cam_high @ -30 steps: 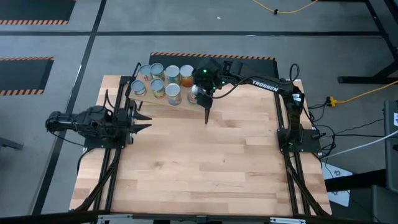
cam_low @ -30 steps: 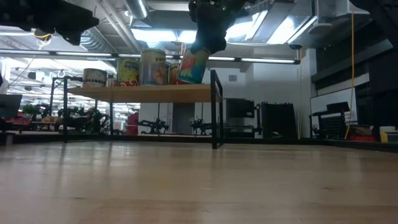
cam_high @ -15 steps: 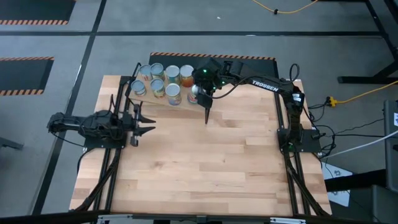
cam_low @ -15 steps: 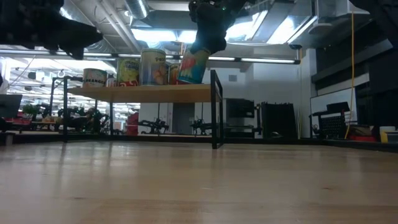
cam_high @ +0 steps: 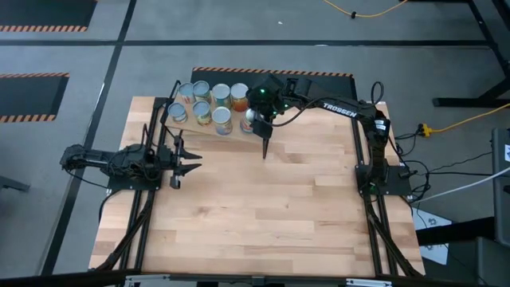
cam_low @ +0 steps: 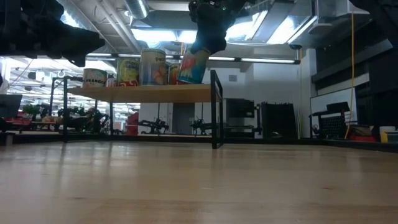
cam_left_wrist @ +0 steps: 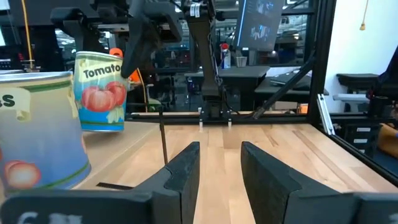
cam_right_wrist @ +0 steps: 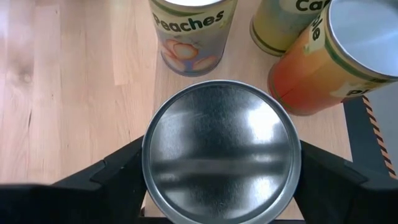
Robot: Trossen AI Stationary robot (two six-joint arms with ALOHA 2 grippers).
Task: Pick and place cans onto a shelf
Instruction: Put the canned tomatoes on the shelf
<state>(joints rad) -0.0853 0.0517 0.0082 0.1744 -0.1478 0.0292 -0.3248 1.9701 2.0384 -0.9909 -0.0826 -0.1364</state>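
Several cans (cam_high: 209, 102) with silvery tops stand on the light plywood shelf (cam_low: 143, 93) at the table's far edge. My right gripper (cam_high: 253, 119) is shut on a tomato can (cam_low: 194, 65) at the shelf's right end, beside the black upright divider (cam_low: 216, 109). In the right wrist view the can's silvery top (cam_right_wrist: 221, 152) faces the camera. My left gripper (cam_high: 194, 166) is open and empty over the table's left side, near of the shelf. Its fingers show apart in the left wrist view (cam_left_wrist: 221, 162). My right gripper pinches the tomato can by two opposite sides of its wall (cam_right_wrist: 149, 168), just below the top rim, between its two fingers (cam_right_wrist: 118, 174). The fingers come from above, pointing down. The can hangs tilted below them, its bottom (cam_low: 189, 81) close over the shelf board; whether it touches, I cannot tell.
A peaches can (cam_right_wrist: 193, 37) and an orange-labelled can (cam_right_wrist: 329, 56) stand close by the held can on the shelf. A pale-labelled can (cam_left_wrist: 37, 137) shows large at the left wrist view's edge. Bare wooden tabletop (cam_high: 263, 207) lies near of the shelf.
My left gripper has moved a little toward the table's right and near edges, staying open and empty. My right gripper and the tomato can have kept still.
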